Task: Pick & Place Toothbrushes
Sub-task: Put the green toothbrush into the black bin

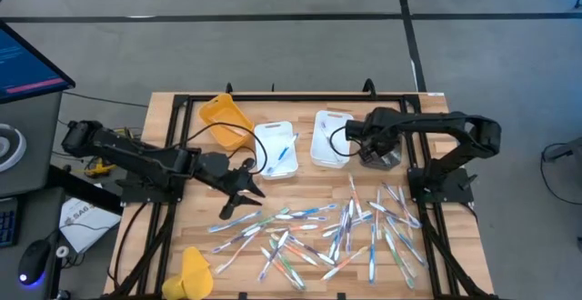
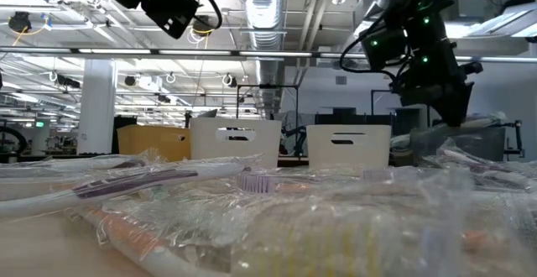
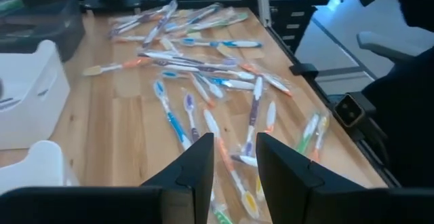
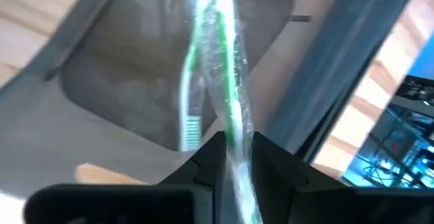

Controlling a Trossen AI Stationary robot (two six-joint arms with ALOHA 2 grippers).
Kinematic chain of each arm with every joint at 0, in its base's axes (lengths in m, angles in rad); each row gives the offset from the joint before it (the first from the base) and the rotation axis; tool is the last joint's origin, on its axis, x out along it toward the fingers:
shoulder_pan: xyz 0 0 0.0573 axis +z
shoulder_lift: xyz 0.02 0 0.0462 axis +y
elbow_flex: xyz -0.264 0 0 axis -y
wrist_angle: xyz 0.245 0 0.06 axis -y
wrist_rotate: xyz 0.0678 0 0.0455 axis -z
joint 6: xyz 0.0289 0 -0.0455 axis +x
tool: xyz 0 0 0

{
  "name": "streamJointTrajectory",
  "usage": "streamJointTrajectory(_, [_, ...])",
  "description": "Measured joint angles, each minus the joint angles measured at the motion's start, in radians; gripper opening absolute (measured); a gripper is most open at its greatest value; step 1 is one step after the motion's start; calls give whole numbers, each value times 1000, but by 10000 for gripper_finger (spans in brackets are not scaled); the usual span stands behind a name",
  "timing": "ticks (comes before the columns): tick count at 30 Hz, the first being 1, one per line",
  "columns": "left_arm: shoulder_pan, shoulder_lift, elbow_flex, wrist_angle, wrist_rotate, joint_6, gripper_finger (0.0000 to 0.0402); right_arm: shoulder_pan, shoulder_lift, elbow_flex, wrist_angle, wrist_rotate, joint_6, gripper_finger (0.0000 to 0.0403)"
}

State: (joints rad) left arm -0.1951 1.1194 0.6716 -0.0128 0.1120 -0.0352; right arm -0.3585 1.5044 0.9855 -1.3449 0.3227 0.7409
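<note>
Right gripper [image 4: 234, 157] over dark tray [image 4: 122, 95]; fingers [image 4: 207, 163] pinch wrapped green toothbrush [image 4: 227, 81] between tips, brush running from claw out over tray hollow, bristle end farthest.

Left gripper [image 3: 234, 166] above table [image 3: 122, 115], jaws part-spread, empty; scattered toothbrushes [image 3: 203, 68] lie just beyond fingertips and farther out. White trays [image 1: 277, 150] beside it; yellow tray [image 1: 225, 118] beyond.
</note>
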Motion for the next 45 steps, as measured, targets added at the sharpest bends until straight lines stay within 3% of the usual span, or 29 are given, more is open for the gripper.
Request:
streamJointTrajectory(9, [-64,0,-2,1,-43,-50,104,-8,-56,0,-44,38,38,60])
streamJointTrajectory(17, [-130,0,-78,37,-109,-127,104,-24,-65,0,-57,17,53,61])
streamJointTrajectory(33, [-149,0,-113,68,-133,-155,104,-15,-85,0,-77,45,35,61])
streamJointTrajectory(45, [-149,0,-113,82,-150,-127,104,41,-103,0,92,45,-274,61])
